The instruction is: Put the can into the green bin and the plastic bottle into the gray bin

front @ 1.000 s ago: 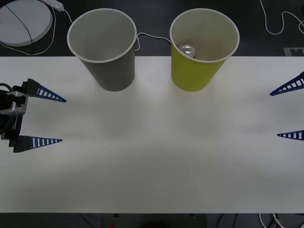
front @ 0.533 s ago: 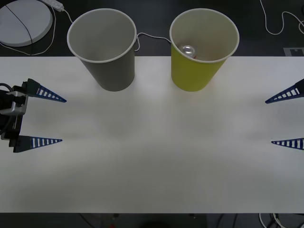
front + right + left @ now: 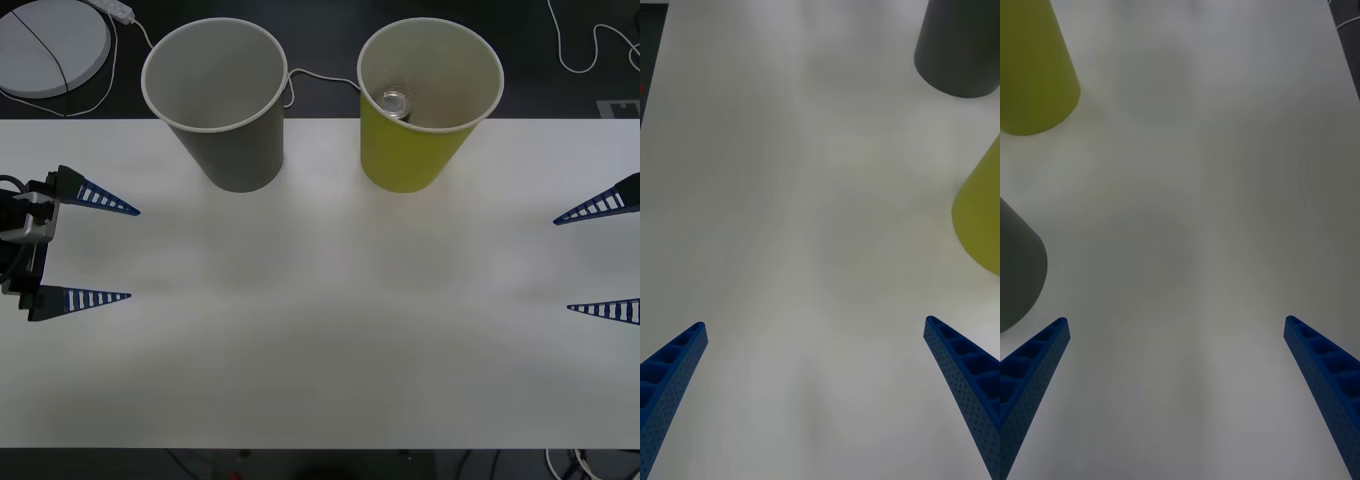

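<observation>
The gray bin (image 3: 215, 100) and the green bin (image 3: 430, 100) stand upright side by side at the table's far edge. The can (image 3: 396, 103) lies inside the green bin, its metal top facing up. The plastic bottle is out of view. My left gripper (image 3: 131, 253) hovers open over the table's left edge with nothing between its fingers. Over the right edge my right gripper (image 3: 563, 265) is open and empty too. The right wrist view has the gray bin (image 3: 959, 52) and green bin (image 3: 981, 217) beyond my right gripper (image 3: 814, 324). The left wrist view has the green bin (image 3: 1034, 67) and gray bin (image 3: 1019, 277) beyond my left gripper (image 3: 1174, 322).
The white table (image 3: 320, 350) spreads bare between the two grippers and in front of the bins. A round white disc (image 3: 50, 45) and white cables (image 3: 585, 50) lie on the dark floor behind the table.
My right gripper has slid a little leftward, farther over the table, staying open. The left gripper and both bins have not moved.
</observation>
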